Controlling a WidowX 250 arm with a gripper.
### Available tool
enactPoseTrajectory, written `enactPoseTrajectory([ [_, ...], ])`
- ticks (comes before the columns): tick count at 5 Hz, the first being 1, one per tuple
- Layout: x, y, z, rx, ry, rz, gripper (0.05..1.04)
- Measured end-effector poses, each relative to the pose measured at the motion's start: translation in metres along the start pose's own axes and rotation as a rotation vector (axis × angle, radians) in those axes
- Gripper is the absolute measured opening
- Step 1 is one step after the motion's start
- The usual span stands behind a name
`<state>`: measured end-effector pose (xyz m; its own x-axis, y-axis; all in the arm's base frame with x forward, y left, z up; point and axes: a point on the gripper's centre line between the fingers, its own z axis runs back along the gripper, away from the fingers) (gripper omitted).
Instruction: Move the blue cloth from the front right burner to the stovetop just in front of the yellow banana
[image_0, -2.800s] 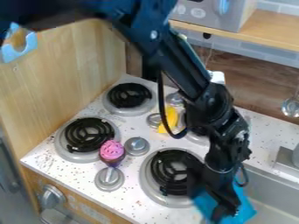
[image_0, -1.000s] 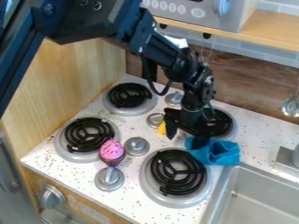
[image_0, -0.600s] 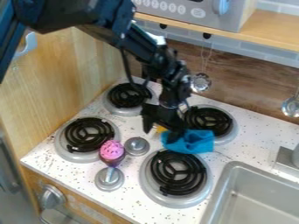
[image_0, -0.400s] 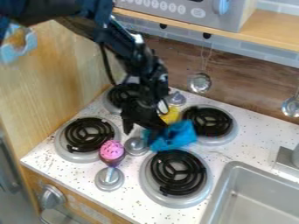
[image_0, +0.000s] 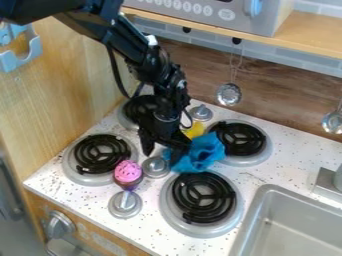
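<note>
- So the blue cloth (image_0: 202, 151) was bunched up on the white counter (image_0: 274, 165), sort of between the two right-hand burners.
- Gripper (image_0: 161, 152) was right there at the cloth's left side, fingers spread apart, one of them up against the fabric.
- Yellow thing (image_0: 194, 131) sat just behind the cloth, partly hidden.
- Metal knob (image_0: 156, 167) was just left of the cloth, near the gripper.
- Black coil burner (image_0: 238, 138) to the cloth's right, another coil burner (image_0: 204, 197) in front.
- Pink-topped toy (image_0: 127, 172) was further left, beside the front-left burner (image_0: 101, 154).
- Metal sink (image_0: 294, 222) was over at the front right.
</note>
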<state>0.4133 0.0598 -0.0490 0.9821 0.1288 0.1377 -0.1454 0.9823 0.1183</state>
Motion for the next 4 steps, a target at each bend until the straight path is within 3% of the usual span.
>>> enactPoseTrajectory([
  [1,0.001,-0.028,0.003,-0.068,-0.012,-0.060,1.000],
  [2,-0.002,-0.068,0.013,-0.060,-0.015,-0.157,1.000],
  [3,-0.011,-0.090,0.053,-0.075,-0.085,-0.240,1.000],
  [4,-0.021,-0.097,0.058,-0.078,-0.090,-0.261,1.000],
])
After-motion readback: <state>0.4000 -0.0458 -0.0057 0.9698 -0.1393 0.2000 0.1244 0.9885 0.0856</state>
